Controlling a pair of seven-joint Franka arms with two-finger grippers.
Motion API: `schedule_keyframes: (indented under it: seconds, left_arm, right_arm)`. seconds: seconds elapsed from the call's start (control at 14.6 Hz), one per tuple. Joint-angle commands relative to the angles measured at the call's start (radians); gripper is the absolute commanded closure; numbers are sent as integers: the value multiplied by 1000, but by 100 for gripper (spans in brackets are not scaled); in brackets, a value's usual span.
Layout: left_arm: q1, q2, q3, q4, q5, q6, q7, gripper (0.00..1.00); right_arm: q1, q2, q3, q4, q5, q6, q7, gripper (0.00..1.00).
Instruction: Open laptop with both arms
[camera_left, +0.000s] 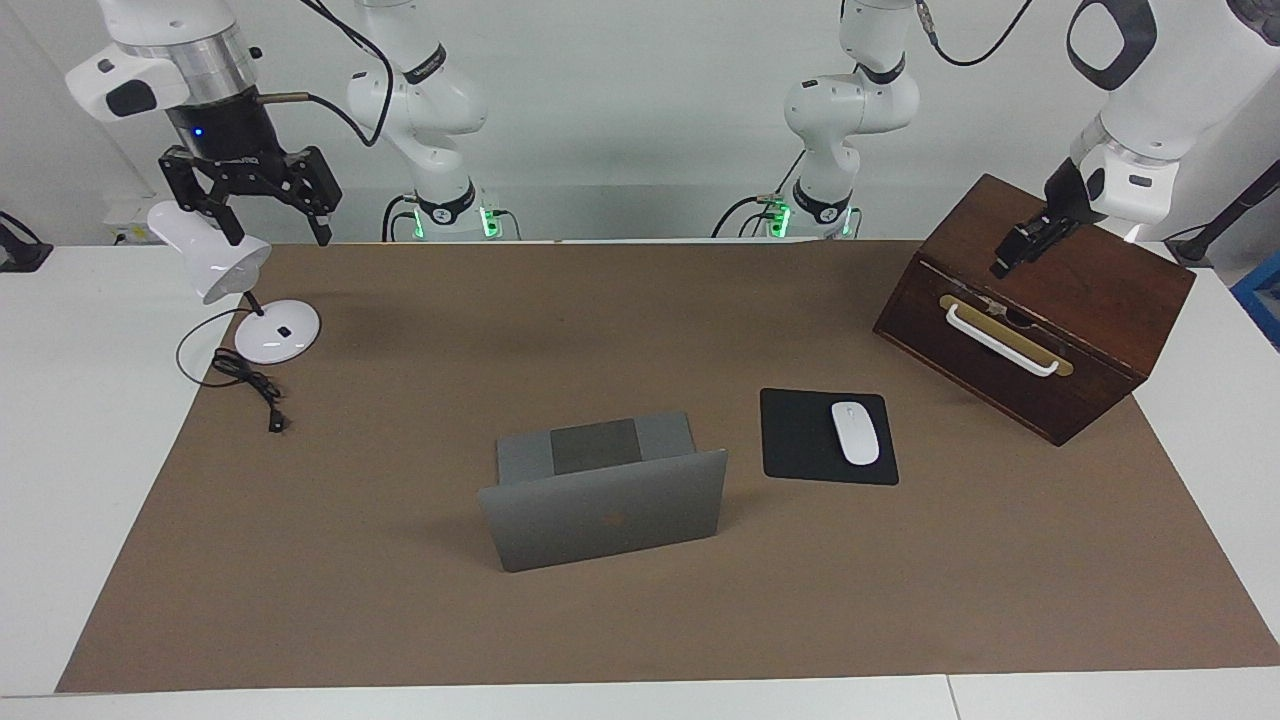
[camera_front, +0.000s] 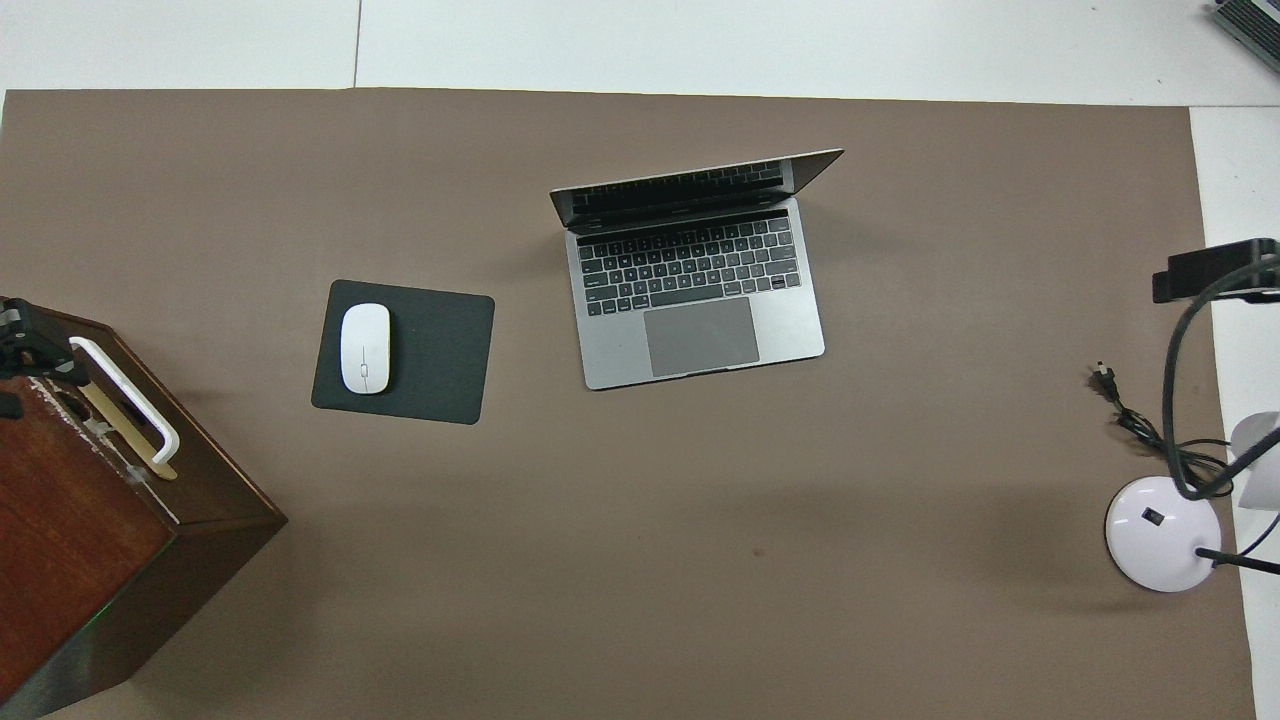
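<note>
The laptop (camera_left: 605, 520) stands open in the middle of the brown mat, its lid raised past upright with the dark logo facing away from the robots. The overhead view shows its keyboard deck and dark trackpad (camera_front: 700, 335). My right gripper (camera_left: 275, 232) is open and empty, raised over the white desk lamp at the right arm's end of the table, well away from the laptop. It also shows at the edge of the overhead view (camera_front: 1210, 272). My left gripper (camera_left: 1012, 262) hangs over the wooden box at the left arm's end, and shows in the overhead view (camera_front: 22, 345). Neither touches the laptop.
A white mouse (camera_left: 855, 432) lies on a black mouse pad (camera_left: 795, 440) beside the laptop, toward the left arm's end. A dark wooden box (camera_left: 1090, 290) with a white handle (camera_left: 1000, 340) stands there. A white desk lamp (camera_left: 278, 330) with its black cord (camera_left: 250, 385) stands at the right arm's end.
</note>
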Motion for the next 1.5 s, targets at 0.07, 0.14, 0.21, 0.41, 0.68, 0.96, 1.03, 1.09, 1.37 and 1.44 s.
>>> schedule_keyframes:
  seconds: [0.07,0.14,0.21,0.41,0.68,0.96,1.03,1.09,1.37,1.44]
  left_arm:
    - [-80,-5,41,-10,21,38,-5,0]
    - [-83,-8,39,-16,21,39,-8,0]
    - [-83,-11,34,-16,22,21,15,0]
    - [-70,-17,34,6,10,27,85,0]
    - [-57,-16,42,7,-62,83,151,0]
    - [-56,27,28,53,-70,104,150,0]
    - [-54,27,25,50,-62,98,153,0]
    - [-48,26,24,50,-60,91,162,0]
    - [-23,-2,-16,23,-57,90,162,0]
    - [-22,-2,-25,20,-47,101,162,0]
  right_arm:
    - [-20,-49,6,-91,30,38,-26,0]
    - [-20,-64,6,-130,30,68,-26,0]
    - [-20,-83,6,-172,30,97,-26,0]
    - [-16,-95,6,-220,30,128,-23,0]
    - [-20,-92,6,-261,30,151,-23,0]
    - [-23,-94,6,-279,30,165,-25,0]
    - [-22,-94,6,-279,31,167,-23,0]
    - [-23,-92,6,-276,31,167,-22,0]
    - [-29,-94,6,-276,31,167,-25,0]
    - [-26,-94,6,-276,31,167,-23,0]
